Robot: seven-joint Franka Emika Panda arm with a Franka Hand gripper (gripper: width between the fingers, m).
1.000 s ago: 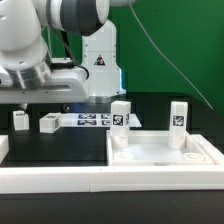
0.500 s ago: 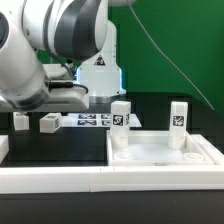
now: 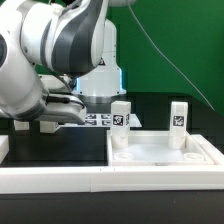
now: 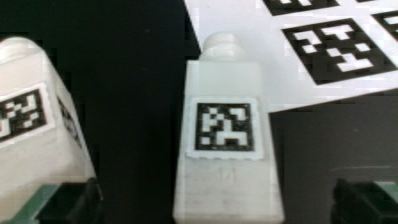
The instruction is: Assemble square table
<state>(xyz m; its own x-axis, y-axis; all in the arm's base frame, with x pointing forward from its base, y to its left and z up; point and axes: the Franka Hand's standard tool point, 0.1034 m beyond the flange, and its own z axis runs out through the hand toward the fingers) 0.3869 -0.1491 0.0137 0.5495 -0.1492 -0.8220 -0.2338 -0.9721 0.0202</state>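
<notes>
On the exterior view's left, over the black table [image 3: 60, 148], the robot arm [image 3: 50, 60] is swinging low and forward. It is now partly hiding the two loose legs that lay in plain sight a second ago. In the wrist view, a small white blocky plastic leg with a black-white tag [image 4: 222, 140] is lying lengthwise between the spread fingers [image 4: 50, 205] of the gripper [image 4: 210, 205], which is not yet pinching it. A second loose leg [image 4: 25, 110] is lying just beside it, near the marker board [image 4: 338, 45]. The large white plastic square slab with raised rim [image 3: 160, 150] is sitting toward the exterior view's right, carrying one upright leg [image 3: 120, 114] and another upright leg [image 3: 178, 114]. The arm seems to be lining up to grasp a third leg.
</notes>
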